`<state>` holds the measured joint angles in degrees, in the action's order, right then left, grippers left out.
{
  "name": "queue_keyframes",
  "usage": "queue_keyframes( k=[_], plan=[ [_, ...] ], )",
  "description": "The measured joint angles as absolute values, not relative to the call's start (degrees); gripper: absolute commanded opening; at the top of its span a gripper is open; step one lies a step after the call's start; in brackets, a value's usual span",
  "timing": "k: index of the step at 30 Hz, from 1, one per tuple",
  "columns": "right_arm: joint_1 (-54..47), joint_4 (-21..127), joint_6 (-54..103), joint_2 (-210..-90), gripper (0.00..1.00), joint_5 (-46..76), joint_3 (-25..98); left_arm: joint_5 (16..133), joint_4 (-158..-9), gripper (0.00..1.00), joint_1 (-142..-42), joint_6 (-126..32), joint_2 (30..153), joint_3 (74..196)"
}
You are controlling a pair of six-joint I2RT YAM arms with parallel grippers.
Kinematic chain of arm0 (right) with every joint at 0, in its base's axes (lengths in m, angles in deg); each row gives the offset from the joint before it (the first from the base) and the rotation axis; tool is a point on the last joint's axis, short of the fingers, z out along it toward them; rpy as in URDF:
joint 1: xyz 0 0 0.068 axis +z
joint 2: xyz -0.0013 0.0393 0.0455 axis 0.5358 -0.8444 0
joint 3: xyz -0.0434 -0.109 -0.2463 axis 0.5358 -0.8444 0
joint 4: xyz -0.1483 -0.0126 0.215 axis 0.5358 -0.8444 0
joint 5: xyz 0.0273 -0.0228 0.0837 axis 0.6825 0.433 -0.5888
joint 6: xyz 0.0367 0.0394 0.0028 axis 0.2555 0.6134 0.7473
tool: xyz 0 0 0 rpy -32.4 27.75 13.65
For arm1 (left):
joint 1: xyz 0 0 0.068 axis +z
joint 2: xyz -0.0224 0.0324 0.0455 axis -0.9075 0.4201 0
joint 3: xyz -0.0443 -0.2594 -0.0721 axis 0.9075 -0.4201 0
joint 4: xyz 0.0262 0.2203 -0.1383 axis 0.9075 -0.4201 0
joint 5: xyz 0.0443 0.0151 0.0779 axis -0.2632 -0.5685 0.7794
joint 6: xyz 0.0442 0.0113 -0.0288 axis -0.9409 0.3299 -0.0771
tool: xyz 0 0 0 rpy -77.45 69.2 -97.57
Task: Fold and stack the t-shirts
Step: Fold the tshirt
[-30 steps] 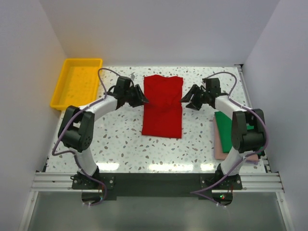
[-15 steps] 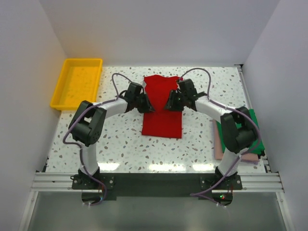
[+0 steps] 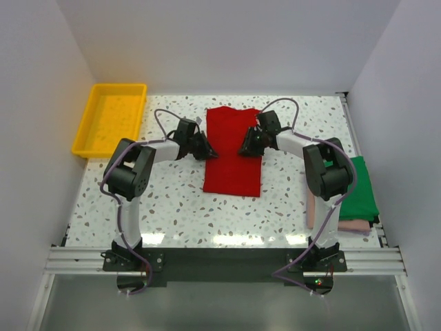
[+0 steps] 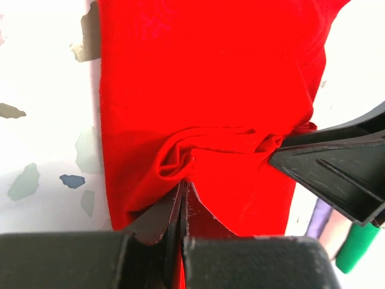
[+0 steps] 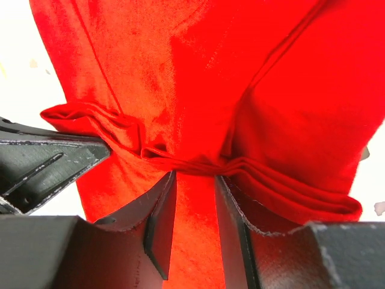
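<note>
A red t-shirt [image 3: 233, 162] lies flat in the middle of the table, folded into a long strip. My left gripper [image 3: 207, 150] is at its left edge, shut on a bunched fold of the red cloth [image 4: 180, 158]; the jaws [image 4: 183, 185] meet with fabric pinched at their tips. My right gripper [image 3: 245, 149] is at the strip's right side. Its jaws [image 5: 194, 176] stand a little apart over the red cloth, a ridge of folds [image 5: 252, 165] running across their tips. Each wrist view shows the other gripper's finger [image 4: 337, 171] [image 5: 51, 159] close by.
A folded green t-shirt [image 3: 362, 189] lies on a pink one [image 3: 315, 207] at the table's right edge. A yellow tray [image 3: 118, 87] stands at the back left. White walls close in the table on three sides.
Both grippers came in from the sides onto the red t-shirt. The left one shut on the cloth; the right one's jaws narrowed. The cloth between them has bunched.
</note>
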<state>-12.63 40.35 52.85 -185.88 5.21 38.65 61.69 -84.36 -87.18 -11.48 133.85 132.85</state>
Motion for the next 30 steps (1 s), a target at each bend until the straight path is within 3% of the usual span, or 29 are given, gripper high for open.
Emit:
queue_keyframes(
  k=[9, 19, 30],
  plan=[
    [-12.58, 41.23, 52.96, -184.09, 0.39, 7.00, 36.71, 60.58, -80.71, 0.09, -86.94, -10.02, 132.67, 130.45],
    [-9.11, 40.48, 51.15, -176.87, 0.43, 17.01, 36.29, 57.26, -78.90, 0.16, -86.94, -10.02, 131.22, 132.46],
    [-2.13, 39.98, 49.79, -184.94, 0.43, 27.92, 41.08, 57.39, -76.67, 0.16, -86.96, -10.02, 135.81, 136.00]
  ],
)
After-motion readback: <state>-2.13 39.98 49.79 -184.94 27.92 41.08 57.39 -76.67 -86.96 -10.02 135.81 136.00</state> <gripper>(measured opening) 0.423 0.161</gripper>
